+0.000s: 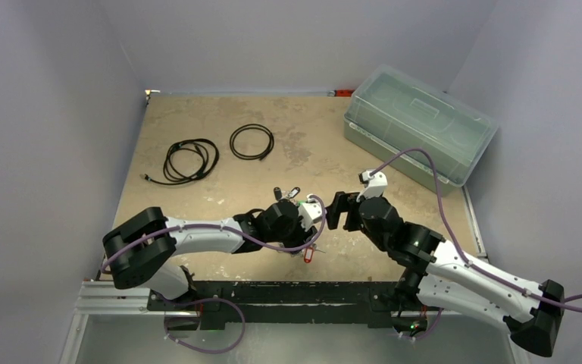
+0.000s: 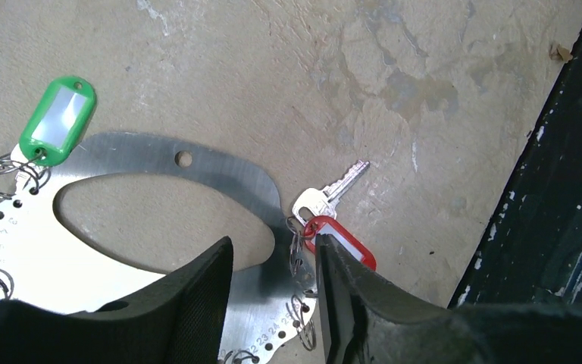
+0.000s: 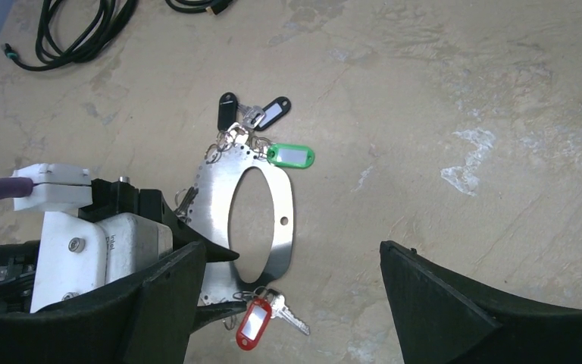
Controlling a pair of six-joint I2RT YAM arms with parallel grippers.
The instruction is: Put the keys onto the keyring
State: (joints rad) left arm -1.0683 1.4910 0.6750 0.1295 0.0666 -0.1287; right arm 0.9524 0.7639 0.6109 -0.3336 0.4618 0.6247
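The keyring (image 3: 212,189) is a flat silver oval plate with numbered holes and small split rings along its edge; it also shows in the left wrist view (image 2: 220,163). A red-tagged key (image 2: 341,243) with its silver blade (image 2: 333,189) hangs from a ring at the near end, also in the right wrist view (image 3: 254,324). A green tag (image 2: 57,120) and two black tags (image 3: 228,110) hang at the far end. My left gripper (image 2: 273,250) straddles the plate's near band, one finger in the oval hole, one outside the edge. My right gripper (image 3: 292,250) is wide open and empty, just right of the plate.
Two black cable coils (image 1: 191,159) (image 1: 251,142) lie at the far left. A clear lidded plastic box (image 1: 417,133) stands at the far right. A black rail (image 1: 273,292) runs along the table's near edge, close to the red tag (image 1: 308,255).
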